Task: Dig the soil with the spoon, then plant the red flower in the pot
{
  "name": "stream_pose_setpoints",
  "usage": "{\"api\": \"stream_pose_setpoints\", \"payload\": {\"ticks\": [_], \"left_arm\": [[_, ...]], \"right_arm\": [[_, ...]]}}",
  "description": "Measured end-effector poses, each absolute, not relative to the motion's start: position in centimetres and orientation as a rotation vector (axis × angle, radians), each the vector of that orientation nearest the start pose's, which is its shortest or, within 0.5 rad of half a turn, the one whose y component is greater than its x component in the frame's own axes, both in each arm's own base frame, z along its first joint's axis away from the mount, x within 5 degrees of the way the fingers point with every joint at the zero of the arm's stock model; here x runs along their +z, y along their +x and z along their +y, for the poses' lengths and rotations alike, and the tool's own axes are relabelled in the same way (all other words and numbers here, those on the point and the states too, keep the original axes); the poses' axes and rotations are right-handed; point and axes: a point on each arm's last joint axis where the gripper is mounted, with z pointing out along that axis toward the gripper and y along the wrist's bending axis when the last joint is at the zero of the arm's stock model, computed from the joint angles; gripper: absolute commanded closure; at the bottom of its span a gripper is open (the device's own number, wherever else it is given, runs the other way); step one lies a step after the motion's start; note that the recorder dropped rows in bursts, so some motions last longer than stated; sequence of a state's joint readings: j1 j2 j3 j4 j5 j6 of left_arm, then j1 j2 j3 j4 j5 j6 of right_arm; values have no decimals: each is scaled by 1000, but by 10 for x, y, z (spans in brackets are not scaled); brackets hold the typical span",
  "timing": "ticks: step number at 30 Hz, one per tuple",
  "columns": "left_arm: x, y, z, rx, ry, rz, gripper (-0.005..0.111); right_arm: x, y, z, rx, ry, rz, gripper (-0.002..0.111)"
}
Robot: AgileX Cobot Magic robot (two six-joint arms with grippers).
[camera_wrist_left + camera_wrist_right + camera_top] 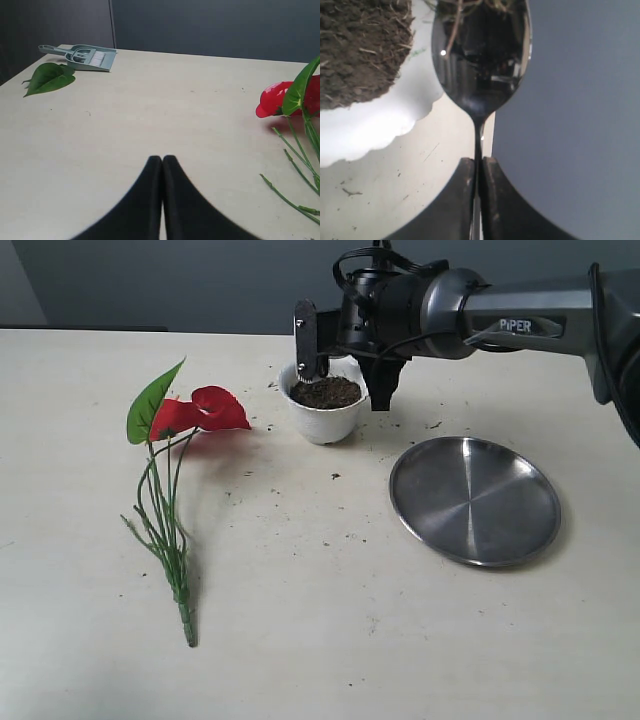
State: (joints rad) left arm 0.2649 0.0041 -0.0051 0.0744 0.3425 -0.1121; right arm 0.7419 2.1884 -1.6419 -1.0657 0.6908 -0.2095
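the right gripper (477, 200) pinches the spoon (480, 60) by its handle, bowl over the rim of the pot. the red flower (205, 410) lies beside the pot. the left gripper (162, 162) is closed on nothing.

Lab-like test bench: bare cream table (300, 640) before a plain grey wall (200, 280)

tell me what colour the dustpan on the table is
Pale grey-green; the dustpan shows only in the left wrist view, far across the table beside a loose green leaf.
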Motion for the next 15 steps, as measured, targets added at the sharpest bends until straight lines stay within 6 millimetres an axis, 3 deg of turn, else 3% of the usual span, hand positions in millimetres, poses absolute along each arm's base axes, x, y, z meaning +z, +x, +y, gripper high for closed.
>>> {"api": "stream_pose_setpoints", "payload": {"ticks": [15], "left_arm": [[184, 51, 16, 180, -297, 1804, 106]], "right_arm": [[185, 388, 306, -721, -1784, 1469, 109]]}}
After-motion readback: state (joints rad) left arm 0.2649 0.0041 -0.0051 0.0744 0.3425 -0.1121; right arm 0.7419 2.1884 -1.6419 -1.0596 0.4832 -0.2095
